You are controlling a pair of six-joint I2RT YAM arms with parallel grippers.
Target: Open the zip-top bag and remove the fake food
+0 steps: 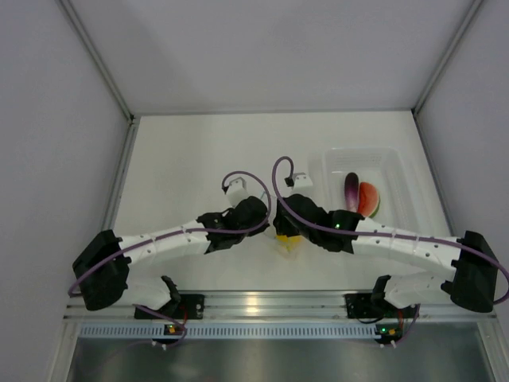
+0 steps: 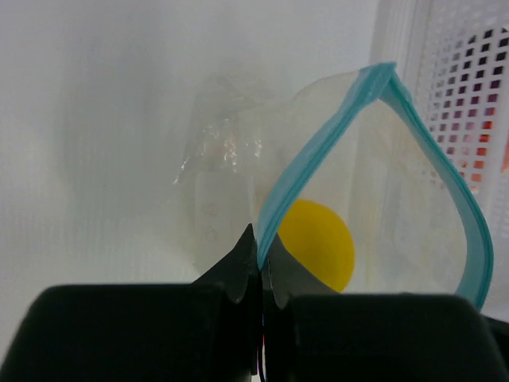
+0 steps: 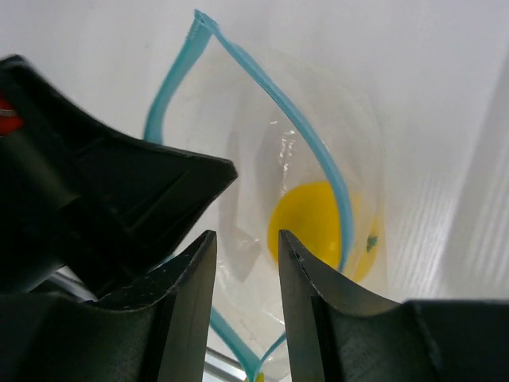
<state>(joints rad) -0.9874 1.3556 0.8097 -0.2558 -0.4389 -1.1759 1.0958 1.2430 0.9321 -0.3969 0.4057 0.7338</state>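
The zip-top bag hangs between my two grippers near the table's front middle, its teal zip strip parted into a wide loop. My left gripper is shut on one side of that strip. A round yellow lemon-like piece of fake food lies inside the bag. My right gripper stands over the bag's mouth with its jaws apart, gripping nothing, and the lemon shows just beyond them. The left gripper is close on the right gripper's left.
A clear rigid tub stands at the right, just beyond the right arm, holding a purple eggplant piece and a red wedge. Its wall is right beside the bag. White enclosure walls ring the table.
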